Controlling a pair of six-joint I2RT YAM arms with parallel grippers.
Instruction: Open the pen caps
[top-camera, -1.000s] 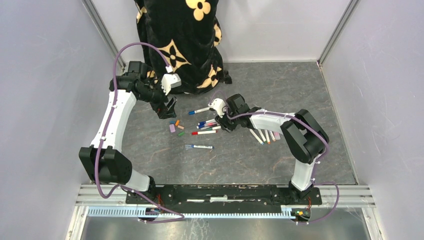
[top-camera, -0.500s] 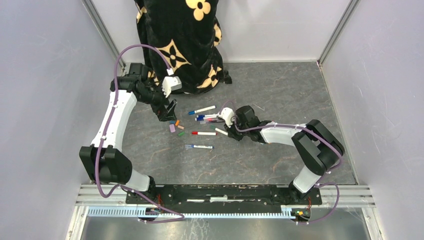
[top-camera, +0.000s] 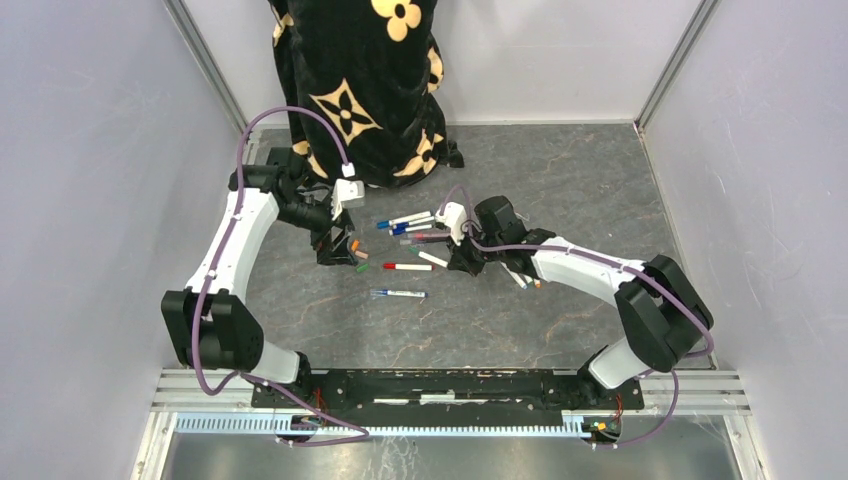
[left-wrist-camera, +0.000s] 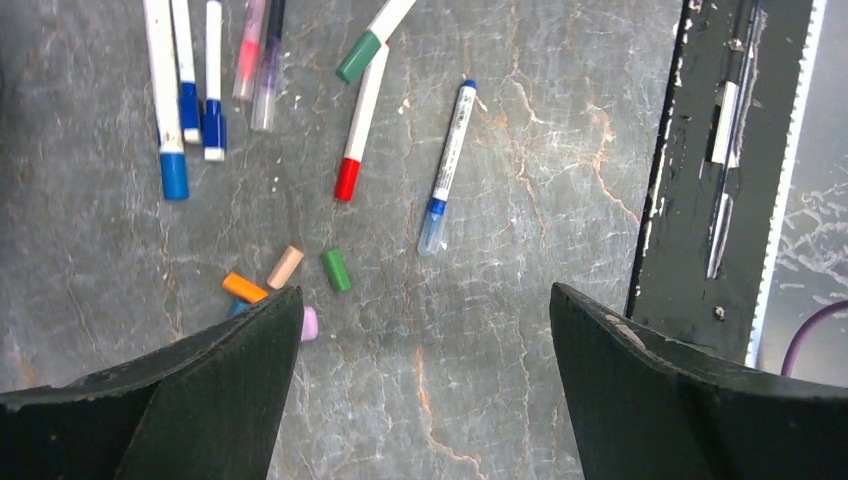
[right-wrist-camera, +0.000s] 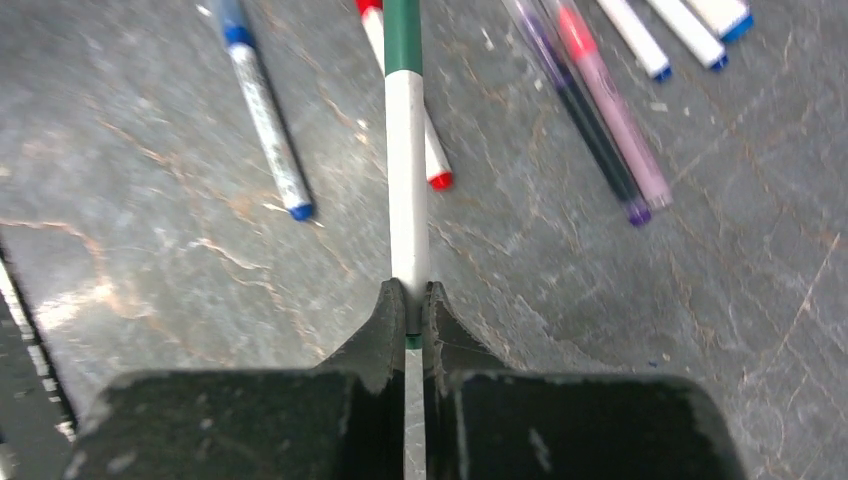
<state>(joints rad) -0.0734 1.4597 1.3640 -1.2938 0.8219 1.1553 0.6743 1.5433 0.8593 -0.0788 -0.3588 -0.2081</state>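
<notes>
On the grey tabletop (top-camera: 560, 190), the lone blue pen (top-camera: 398, 293) lies by itself nearest the arm bases; everything else is placed from it. Just beyond it and a bit to the R, the right hand (right-wrist-camera: 408, 305) is pinched tight on the white barrel of the green-capped pen (right-wrist-camera: 405, 150). The cap is on and points away from the hand. In the wrist view that pen crosses the red-tipped pen (right-wrist-camera: 432, 160), which lies btwn it and the lone blue pen. Whether the held pen is lifted or resting is hard to tell, prob. low over the tabletop.

Beyond the lone blue pen and to the L sit the loose caps (left-wrist-camera: 285, 267): orange, peach, green and a pink one, bunched close together. The left hand (left-wrist-camera: 422, 295) hangs over them with its fingers spread wide apart, nothing btwn them. The pink cap is partly hidden by one finger.

Further beyond the lone blue pen, past the red-tipped one, the other pens (left-wrist-camera: 170, 100) lie roughly side by side. Three have blue ends; pink and purple ones lie next to them.
</notes>
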